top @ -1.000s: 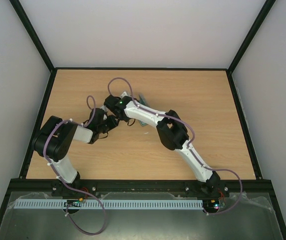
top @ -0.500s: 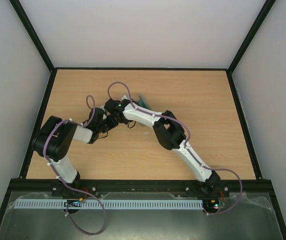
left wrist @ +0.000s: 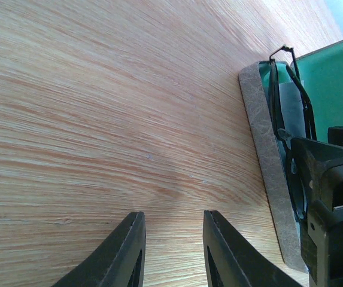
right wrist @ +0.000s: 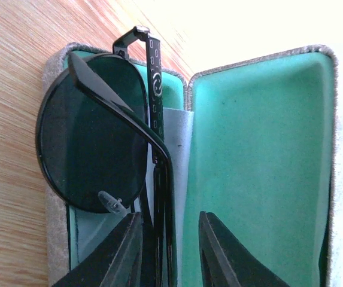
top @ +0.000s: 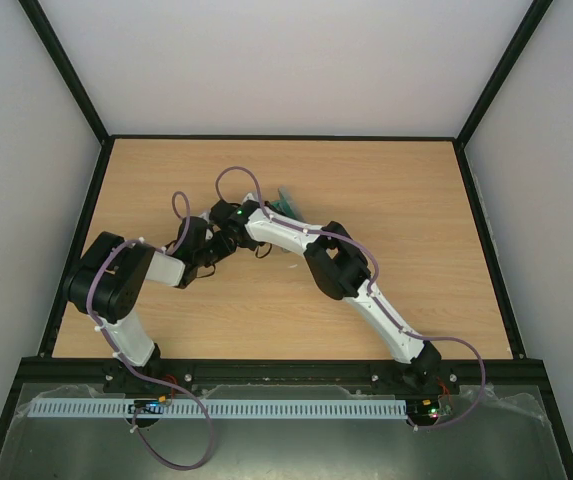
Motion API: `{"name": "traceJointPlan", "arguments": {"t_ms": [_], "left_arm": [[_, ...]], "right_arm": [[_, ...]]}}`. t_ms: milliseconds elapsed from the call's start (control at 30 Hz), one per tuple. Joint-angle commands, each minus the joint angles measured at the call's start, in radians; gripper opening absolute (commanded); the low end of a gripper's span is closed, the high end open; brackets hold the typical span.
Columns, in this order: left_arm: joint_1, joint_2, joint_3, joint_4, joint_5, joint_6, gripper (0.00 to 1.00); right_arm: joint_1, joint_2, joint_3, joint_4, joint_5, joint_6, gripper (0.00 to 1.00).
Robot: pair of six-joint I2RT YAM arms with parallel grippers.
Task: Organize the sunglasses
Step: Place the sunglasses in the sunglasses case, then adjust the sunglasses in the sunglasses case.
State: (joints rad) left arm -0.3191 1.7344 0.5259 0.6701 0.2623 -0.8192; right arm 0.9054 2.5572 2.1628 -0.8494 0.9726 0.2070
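Green-lined grey case (right wrist: 261, 149) lay open on the tabletop (left wrist: 99, 89), lid swung out flat beside the base. The sunglasses (right wrist: 93, 149) were folded and sitting in the base half. They were not seated flat: one round lens leaned up against the base's outer wall, its edge overlapping the rim, and the hinge corner poked past the end of the case.

My right end effector (right wrist: 169, 227) hung right over them with fingers spread. The folded temple arms ran between the fingers, closer to one. From that close view I couldn't be sure whether it brushed them, but nothing was pinched.

My left end effector (left wrist: 173, 221) hovered low over bare wood just beside the case's long edge, fingers slightly apart and empty.

Progress, my read: well along. Glasses were in the case, which is the main part. Still left: settle them fully down inside the base so nothing stood above the rim, then fold the lid over and shut it. Closing early risked catching the lens or hinge.
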Motion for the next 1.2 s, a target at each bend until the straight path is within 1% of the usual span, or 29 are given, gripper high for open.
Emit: {"name": "traceJointPlan", "arguments": {"t_ms": [0, 133, 167, 267, 333, 367, 467, 567, 633, 700, 833, 1100, 1167], "left_arm": [[0.009, -0.010, -0.010, 0.017, 0.004, 0.012, 0.30], [0.009, -0.009, -0.005, 0.010, 0.001, 0.012, 0.30], [0.009, -0.008, -0.003, 0.007, 0.002, 0.012, 0.30], [0.004, -0.003, 0.007, -0.003, -0.003, 0.014, 0.30], [-0.006, 0.009, 0.021, -0.015, -0.011, 0.017, 0.30], [-0.012, 0.019, 0.036, -0.021, -0.014, 0.017, 0.30], [-0.043, 0.060, 0.074, -0.037, -0.021, 0.016, 0.30], [-0.070, 0.110, 0.134, -0.061, -0.029, 0.017, 0.26], [-0.075, 0.143, 0.166, -0.077, -0.034, 0.021, 0.24], [-0.073, 0.162, 0.202, -0.106, -0.051, 0.029, 0.24], [-0.051, 0.187, 0.283, -0.159, -0.077, 0.038, 0.24], [-0.046, 0.258, 0.508, -0.300, -0.146, 0.060, 0.23], [-0.046, 0.291, 0.571, -0.337, -0.161, 0.066, 0.21]], "right_arm": [[0.006, -0.073, 0.009, -0.036, -0.007, 0.024, 0.29], [0.026, -0.166, -0.029, 0.014, -0.083, 0.025, 0.35], [0.028, -0.198, -0.037, 0.025, -0.122, 0.030, 0.37], [0.029, -0.327, -0.087, 0.084, -0.227, 0.045, 0.39], [0.022, -0.418, -0.166, 0.141, -0.302, 0.056, 0.43], [0.006, -0.464, -0.194, 0.158, -0.363, 0.076, 0.44], [-0.109, -0.583, -0.318, 0.225, -0.541, 0.143, 0.44], [-0.262, -0.679, -0.482, 0.338, -0.724, 0.188, 0.41], [-0.336, -0.720, -0.585, 0.431, -0.828, 0.206, 0.39], [-0.381, -0.730, -0.654, 0.494, -0.897, 0.218, 0.39], [-0.410, -0.691, -0.688, 0.552, -0.945, 0.226, 0.38], [-0.440, -0.590, -0.658, 0.571, -0.970, 0.255, 0.38], [-0.451, -0.577, -0.664, 0.575, -0.979, 0.260, 0.38]]}}
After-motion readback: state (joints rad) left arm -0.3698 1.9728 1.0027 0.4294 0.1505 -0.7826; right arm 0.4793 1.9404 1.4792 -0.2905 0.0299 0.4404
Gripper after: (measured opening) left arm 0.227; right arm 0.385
